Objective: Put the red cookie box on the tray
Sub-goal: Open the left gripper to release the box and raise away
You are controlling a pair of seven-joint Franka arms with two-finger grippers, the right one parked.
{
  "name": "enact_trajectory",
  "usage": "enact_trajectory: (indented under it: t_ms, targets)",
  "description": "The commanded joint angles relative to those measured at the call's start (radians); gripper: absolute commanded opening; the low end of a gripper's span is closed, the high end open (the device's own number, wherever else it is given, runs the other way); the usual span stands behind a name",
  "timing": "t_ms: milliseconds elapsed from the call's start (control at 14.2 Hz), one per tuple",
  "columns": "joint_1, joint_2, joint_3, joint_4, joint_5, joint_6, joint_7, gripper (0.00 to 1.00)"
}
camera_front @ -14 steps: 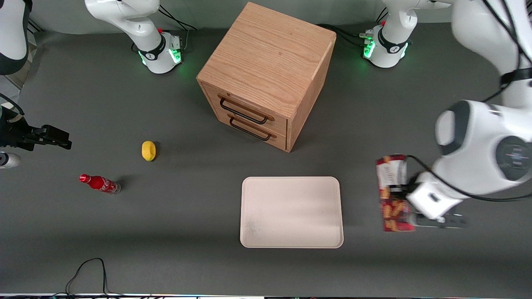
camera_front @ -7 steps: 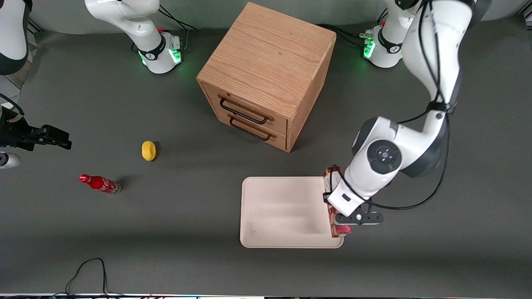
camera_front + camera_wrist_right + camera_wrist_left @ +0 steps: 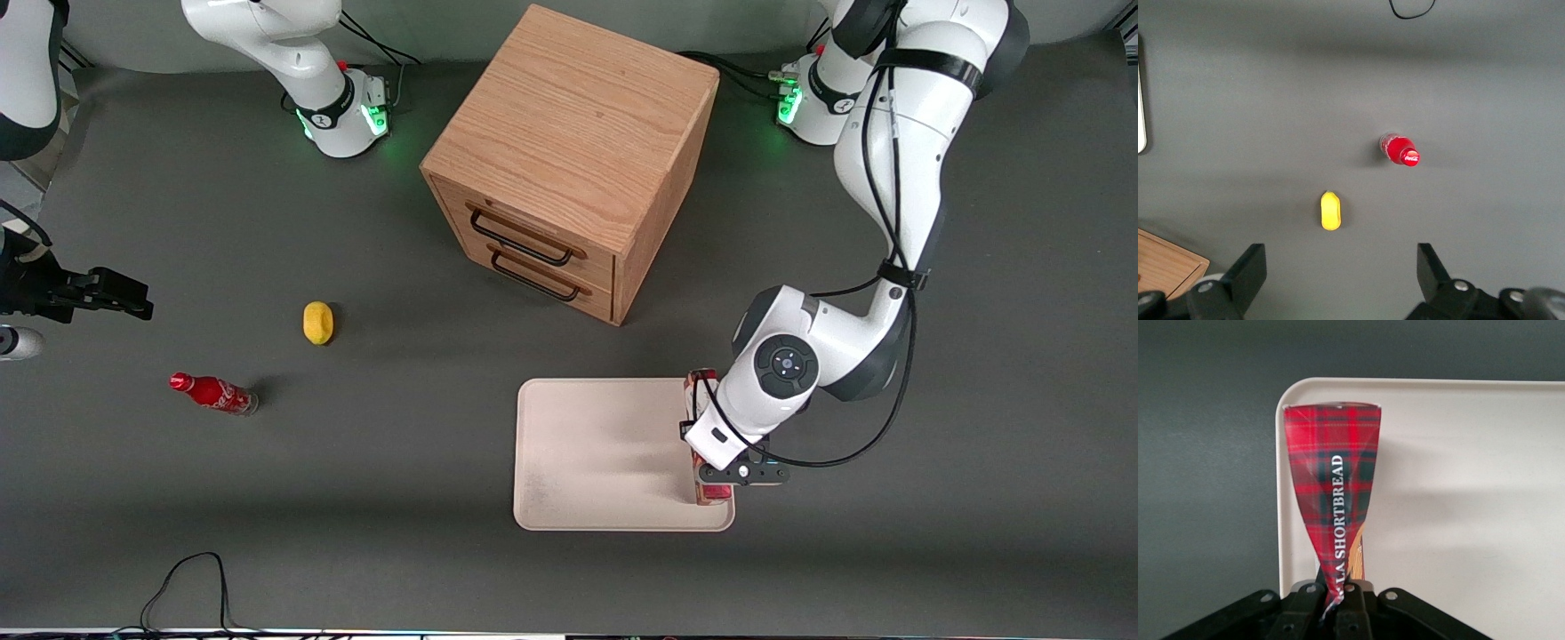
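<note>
The red cookie box (image 3: pixel 1335 480) is a tartan carton reading SHORTBREAD, held on its narrow edge with my left gripper (image 3: pixel 1338 590) shut across its middle. In the front view the gripper (image 3: pixel 718 480) hangs over the strip of the cream-pink tray (image 3: pixel 605 453) that lies toward the working arm's end. The wrist covers most of the box (image 3: pixel 695 384) there. The box runs along that tray rim (image 3: pixel 1281 520), inside it. I cannot tell whether it touches the tray floor.
A wooden two-drawer cabinet (image 3: pixel 569 160) stands farther from the front camera than the tray. A yellow lemon-like thing (image 3: pixel 317 322) and a small red soda bottle (image 3: pixel 213 392) lie toward the parked arm's end. A black cable (image 3: pixel 191 578) loops at the near table edge.
The left arm has carried the box from the bare table at the working arm's end to over the tray's edge strip, and the wrist has come lower. Nothing else has moved.
</note>
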Motion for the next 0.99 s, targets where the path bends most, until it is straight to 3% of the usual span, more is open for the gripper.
enact_trajectory:
  t_ms: [0,211,352,563,915]
  targets:
    - [-0.007,-0.016,0.006,-0.032,0.023,0.054,-0.022,0.99]
    - [0.009,-0.087,0.011,-0.072,0.011,0.079,-0.022,1.00]
    - [0.024,-0.207,0.032,-0.136,0.005,0.044,-0.020,1.00]
    - [0.097,-0.387,0.041,-0.206,-0.016,-0.129,-0.005,1.00]
    - [0.223,-0.599,0.070,-0.214,-0.116,-0.474,0.260,1.00]
